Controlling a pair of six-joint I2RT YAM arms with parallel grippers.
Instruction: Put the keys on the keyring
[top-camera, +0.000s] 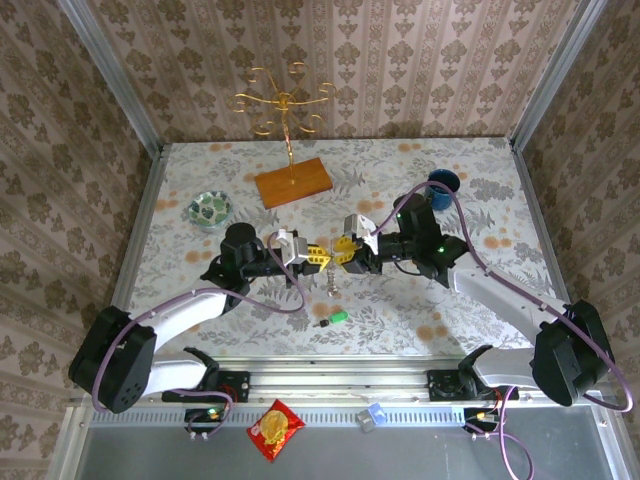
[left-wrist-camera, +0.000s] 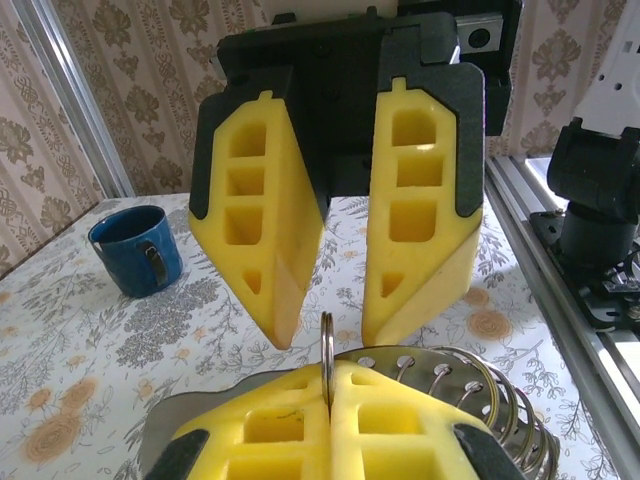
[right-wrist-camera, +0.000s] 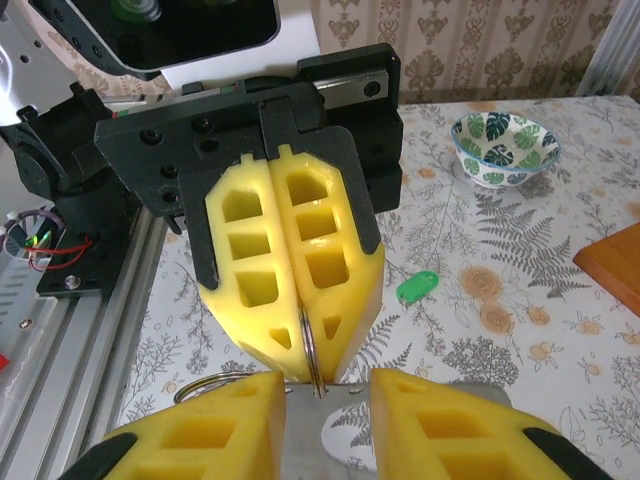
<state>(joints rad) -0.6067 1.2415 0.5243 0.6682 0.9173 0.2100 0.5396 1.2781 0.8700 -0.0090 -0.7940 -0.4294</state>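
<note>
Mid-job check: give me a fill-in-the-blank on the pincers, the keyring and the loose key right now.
1. The left pincer grips the thin metal keyring with its jaws ____.
2. The right pincer, facing it, has its jaws ____.
3. The small plastic-headed key lying loose on the floral table is ____ in colour.
4. The dark blue mug stands on the ____ arm's side.
Missing words: shut; open; green; right.
</note>
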